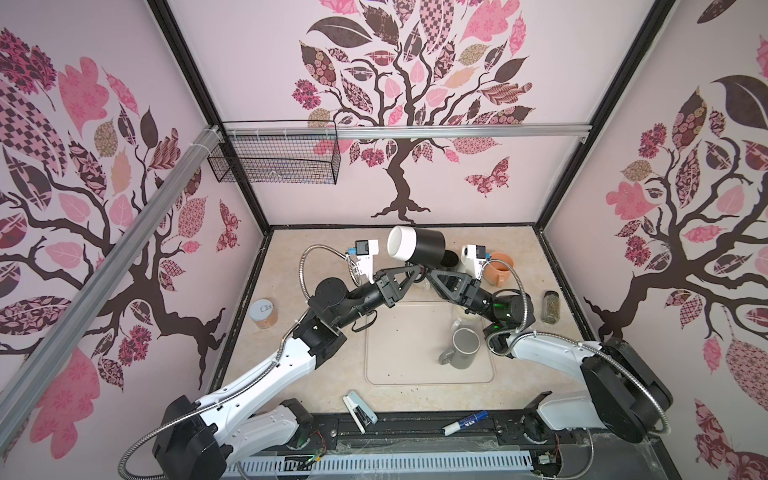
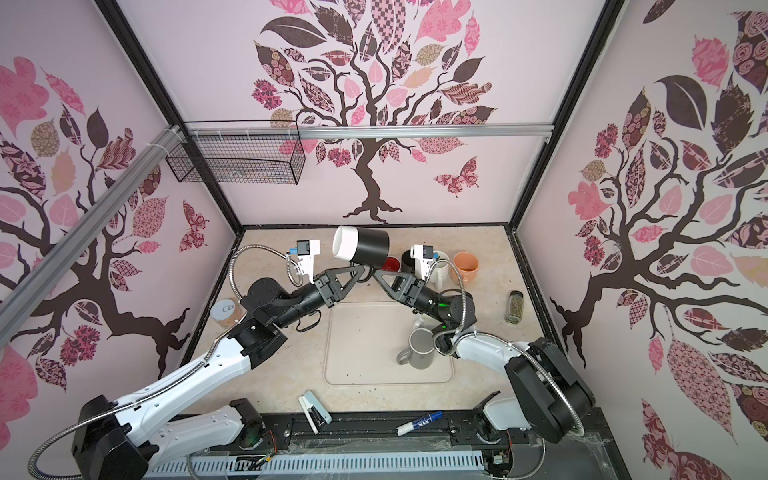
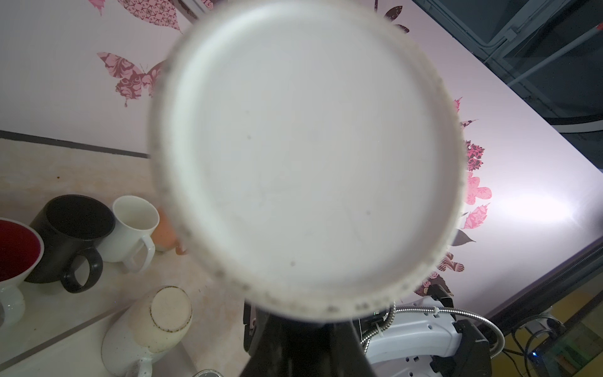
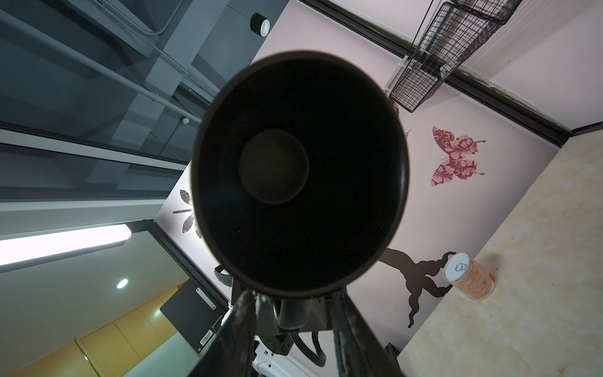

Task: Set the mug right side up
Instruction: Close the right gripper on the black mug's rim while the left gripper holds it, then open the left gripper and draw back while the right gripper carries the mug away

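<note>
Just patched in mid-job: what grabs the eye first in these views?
A black mug with a white base hangs on its side in mid-air over the back of the table, the left tool and right tool meeting under it. A grey mug stands upright on the tray nearer the front, an orange mug at the back right.

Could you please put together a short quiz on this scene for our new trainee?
1. True or false: the black mug is upright.
2. In both top views its black mouth points: A) left, B) right, C) straight down.
3. Which mug stands mouth-up on the tray?
Key: 1 false, it lies sideways in the air, with the left gripper shut on it; 2 B; 3 the grey mug.
</note>
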Available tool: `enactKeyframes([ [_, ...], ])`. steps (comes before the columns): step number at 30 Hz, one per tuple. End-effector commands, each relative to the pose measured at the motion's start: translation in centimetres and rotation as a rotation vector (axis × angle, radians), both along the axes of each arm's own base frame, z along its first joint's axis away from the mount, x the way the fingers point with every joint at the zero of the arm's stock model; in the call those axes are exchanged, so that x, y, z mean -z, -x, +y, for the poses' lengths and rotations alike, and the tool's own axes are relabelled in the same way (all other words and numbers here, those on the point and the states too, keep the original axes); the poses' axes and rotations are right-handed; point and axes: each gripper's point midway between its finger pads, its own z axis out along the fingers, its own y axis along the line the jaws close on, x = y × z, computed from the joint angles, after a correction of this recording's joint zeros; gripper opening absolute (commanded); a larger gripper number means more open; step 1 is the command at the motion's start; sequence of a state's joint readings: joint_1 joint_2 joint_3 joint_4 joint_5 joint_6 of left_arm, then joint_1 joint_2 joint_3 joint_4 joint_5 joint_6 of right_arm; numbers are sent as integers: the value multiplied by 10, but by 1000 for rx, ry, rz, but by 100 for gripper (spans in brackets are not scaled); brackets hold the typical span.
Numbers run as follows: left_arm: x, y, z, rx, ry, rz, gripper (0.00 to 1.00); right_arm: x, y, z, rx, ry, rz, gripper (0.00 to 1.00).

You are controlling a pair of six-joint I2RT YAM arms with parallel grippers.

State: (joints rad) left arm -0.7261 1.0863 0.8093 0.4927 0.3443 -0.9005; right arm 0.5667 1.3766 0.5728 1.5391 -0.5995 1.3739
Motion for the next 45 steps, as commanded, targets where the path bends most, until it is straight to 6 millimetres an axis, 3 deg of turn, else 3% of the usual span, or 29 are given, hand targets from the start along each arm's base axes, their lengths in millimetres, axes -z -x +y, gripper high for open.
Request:
enactKeyframes([
  [1,-25,14,1,27,72,-106,0,-19,3,2,-20,-38,-48,42],
  [7,-23,17,-3,43,68,-103,0,-22,-1,3,-14,-48,-48,41],
  [15,-10,31,-29,101,61,-87,0,-30,-7,4,-3,-64,-48,36],
  [26,18,38,-16,78,59,-31,0,-33,-12,-5,53,-77,-45,33],
  [28,17,40,-16,90,56,-32,0,-34,-14,-4,59,-73,-46,28],
  [33,21,42,-19,112,53,-18,0,-40,-12,-2,38,-79,-54,2],
  [38,27,42,-21,115,46,-15,0,-40,-14,-1,57,-46,-59,0],
  [39,29,39,-19,96,38,-13,13,-38,-15,-1,65,-38,-53,0],
  [40,32,36,-16,63,20,-2,38,-39,-13,-2,69,-34,-61,0],
  [41,37,32,-12,26,-6,13,73,-39,-13,-1,72,-25,-67,0],
  [42,44,25,-5,-31,-42,32,95,-39,-12,-1,76,-15,-69,0],
  [45,55,13,19,-184,-141,59,96,-36,-13,-1,100,21,-77,0],
])
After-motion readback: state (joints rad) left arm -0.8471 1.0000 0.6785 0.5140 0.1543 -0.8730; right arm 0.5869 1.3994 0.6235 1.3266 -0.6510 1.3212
